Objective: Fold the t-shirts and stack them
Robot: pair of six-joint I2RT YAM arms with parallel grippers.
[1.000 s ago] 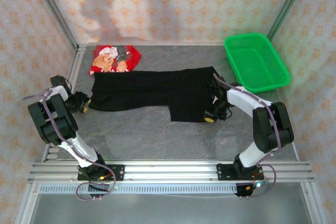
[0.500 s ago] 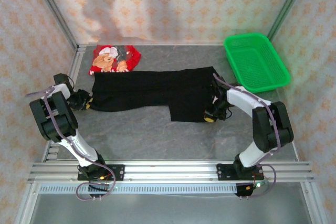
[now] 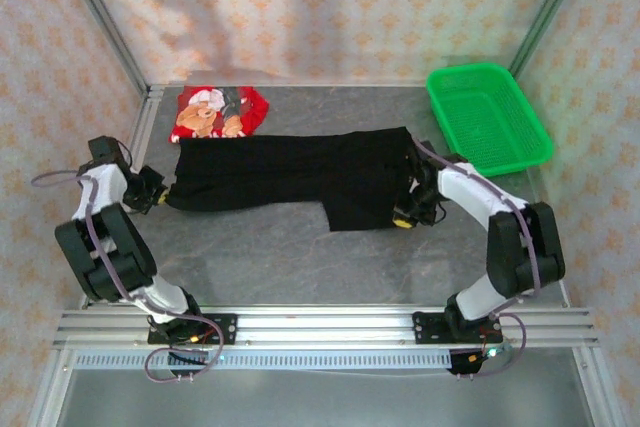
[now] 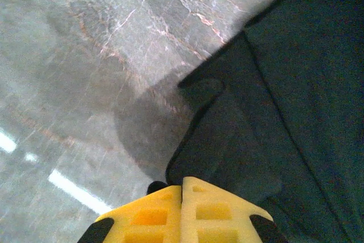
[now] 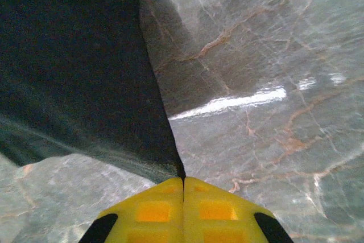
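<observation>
Top external view: black t-shirt (image 3: 290,175) lies flattened in a long band left of the green basket (image 3: 488,122) and slightly nearer the arms than it, with a flap hanging toward the arms at its basket-side end. The red t-shirt (image 3: 220,112), cartoon print up, sits bunched well left of the basket at about the basket's depth, just past the black one's far edge; I can't tell if the two touch. The left gripper (image 3: 160,194) is clamped on the black shirt's end farthest from the basket. In the left wrist view the yellow pads are pressed together, with dark cloth puckering out from between them. The right gripper (image 3: 403,217) is pinched on the lower corner of the end nearest the basket, and the right wrist view shows the pads meeting on a cloth tip that tapers right into the seam. My guess is both ends are held at once so the band can be carried over as one piece without sagging or twisting, a fold on the black shirt. The cloth is mostly flat on the table (image 3: 300,257), with the left gripper's end just starting to lift. The red shirt looks parked out of the way, likely for later folding and stacking, and the basket seems to have no role.
</observation>
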